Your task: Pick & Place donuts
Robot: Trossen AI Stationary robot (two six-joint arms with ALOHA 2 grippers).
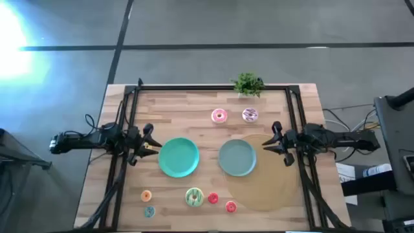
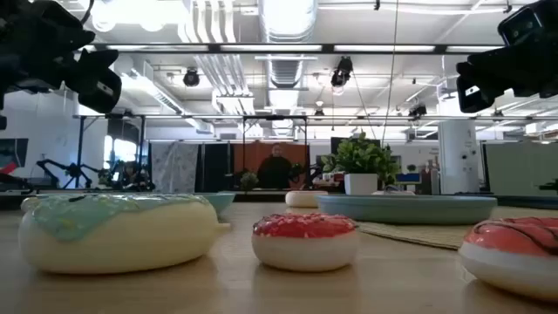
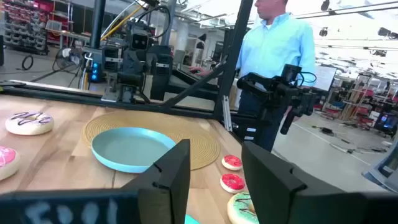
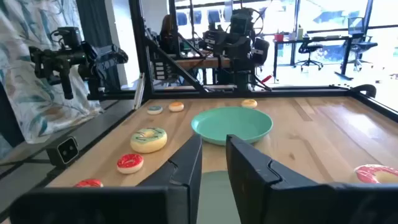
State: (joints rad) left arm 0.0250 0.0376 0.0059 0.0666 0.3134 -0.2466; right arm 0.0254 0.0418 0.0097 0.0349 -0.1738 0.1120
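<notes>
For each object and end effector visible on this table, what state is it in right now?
Left end effector: open, empty, at left table edge.
Right end effector: narrowly open, empty, at right edge.
Eight small iced toy ring donuts: loose on wood, none plated.
Two round teal plates: empty.
Small green potted plant: upright.

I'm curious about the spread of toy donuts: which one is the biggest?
The green-and-yellow iced donut near the table's front edge. It is clearly wider than the small red, orange and teal ones around it.
</notes>
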